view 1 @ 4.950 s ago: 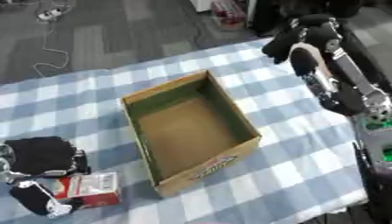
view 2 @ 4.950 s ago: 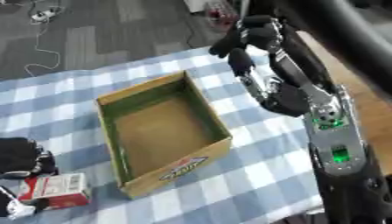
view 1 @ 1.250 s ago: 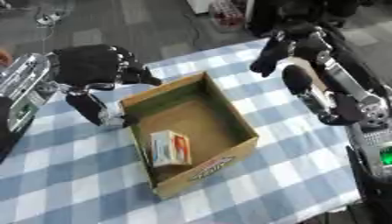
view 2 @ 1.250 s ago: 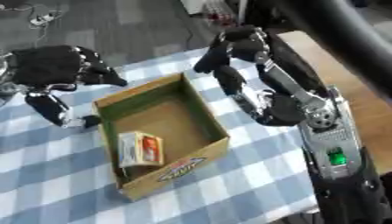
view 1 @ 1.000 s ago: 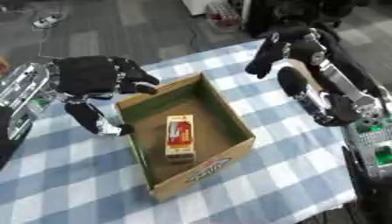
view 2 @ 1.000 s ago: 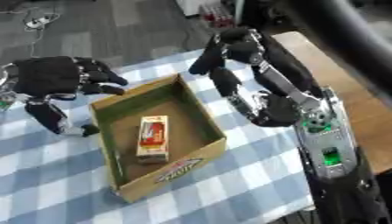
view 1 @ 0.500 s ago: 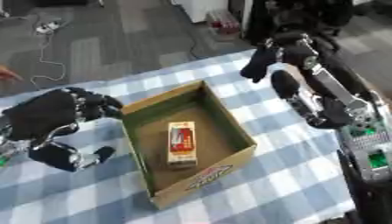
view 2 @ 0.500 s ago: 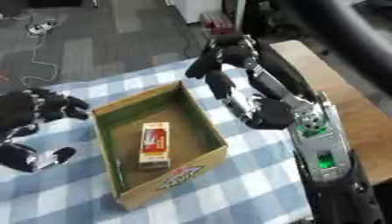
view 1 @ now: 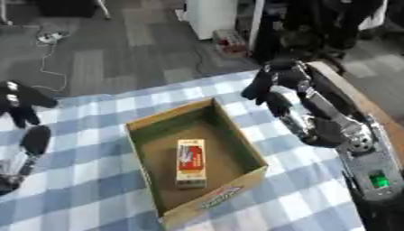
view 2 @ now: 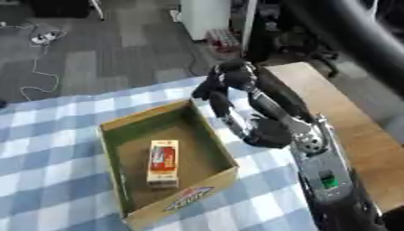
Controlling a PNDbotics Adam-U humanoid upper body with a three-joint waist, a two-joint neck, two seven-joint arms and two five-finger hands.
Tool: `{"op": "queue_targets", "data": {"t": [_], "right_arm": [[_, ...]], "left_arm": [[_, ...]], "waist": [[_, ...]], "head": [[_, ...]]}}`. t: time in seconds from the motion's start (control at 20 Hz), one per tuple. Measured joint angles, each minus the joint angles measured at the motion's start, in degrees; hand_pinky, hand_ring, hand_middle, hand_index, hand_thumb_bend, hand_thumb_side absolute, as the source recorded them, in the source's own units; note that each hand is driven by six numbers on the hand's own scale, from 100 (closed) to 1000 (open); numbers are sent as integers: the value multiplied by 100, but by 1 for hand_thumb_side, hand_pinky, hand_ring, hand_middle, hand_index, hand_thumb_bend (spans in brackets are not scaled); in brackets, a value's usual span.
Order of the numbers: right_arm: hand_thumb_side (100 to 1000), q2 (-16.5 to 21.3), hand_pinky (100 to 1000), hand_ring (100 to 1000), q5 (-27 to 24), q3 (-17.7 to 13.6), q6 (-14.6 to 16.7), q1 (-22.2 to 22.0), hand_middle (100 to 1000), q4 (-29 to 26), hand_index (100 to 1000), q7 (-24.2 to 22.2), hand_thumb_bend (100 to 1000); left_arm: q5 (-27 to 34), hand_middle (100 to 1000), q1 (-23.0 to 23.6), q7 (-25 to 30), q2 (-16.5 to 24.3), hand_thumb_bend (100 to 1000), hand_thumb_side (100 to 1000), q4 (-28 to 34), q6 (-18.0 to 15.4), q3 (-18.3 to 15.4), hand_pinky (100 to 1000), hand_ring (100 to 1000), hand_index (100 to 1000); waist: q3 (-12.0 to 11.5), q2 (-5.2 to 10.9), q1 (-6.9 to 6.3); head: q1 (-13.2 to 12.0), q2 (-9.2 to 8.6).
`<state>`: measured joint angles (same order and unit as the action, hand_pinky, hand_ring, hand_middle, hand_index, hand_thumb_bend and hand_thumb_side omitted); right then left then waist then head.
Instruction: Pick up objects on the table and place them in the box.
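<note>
Box (view 1: pixel 251 177) unmoved, left hand (view 1: pixel 17 101) withdrawn (leftward)

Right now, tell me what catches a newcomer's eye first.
The open cardboard box in the middle of the checked tablecloth, with a red and white packet lying flat on its floor. Then the right hand, hanging above the box's far right corner, and the left hand at the left edge.

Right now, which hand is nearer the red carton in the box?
Right. The right hand hangs past the box's far right corner; the left hand is off at the left edge, farther from the red carton.
</note>
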<state>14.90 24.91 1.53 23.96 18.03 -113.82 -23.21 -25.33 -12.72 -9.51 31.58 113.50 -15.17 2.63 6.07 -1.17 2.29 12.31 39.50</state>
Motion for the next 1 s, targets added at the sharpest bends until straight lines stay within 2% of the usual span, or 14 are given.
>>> {"op": "queue_targets", "data": {"t": [0.35, 0.6, 0.8, 1.0], "right_arm": [[1000, 86, 390, 439, 229, -156, -86, -149, 517, 0, 693, 296, 100], [1000, 86, 390, 439, 265, -153, -84, -147, 516, 0, 691, 318, 100], [1000, 86, 390, 439, 266, -153, -69, -147, 516, 0, 691, 337, 100], [1000, 86, 390, 439, 266, -135, -64, -147, 517, 0, 692, 339, 100]], "left_arm": [[588, 531, -67, -589, 1, 150, 1000, 1, -66, -13, 269, 391, 666], [682, 530, -62, -705, 1, 150, 1000, 1, -134, -11, 271, 391, 665], [708, 529, -62, -760, 1, 149, 1000, 1, -163, -10, 270, 391, 666], [719, 530, -31, -791, 1, 149, 1000, 1, -140, -10, 268, 391, 668]], "waist": [[-99, 0, 23], [-90, 0, 17], [-91, 0, 14], [-90, 0, 9]], "head": [[36, 0], [37, 5], [196, 107], [236, 117]]}}
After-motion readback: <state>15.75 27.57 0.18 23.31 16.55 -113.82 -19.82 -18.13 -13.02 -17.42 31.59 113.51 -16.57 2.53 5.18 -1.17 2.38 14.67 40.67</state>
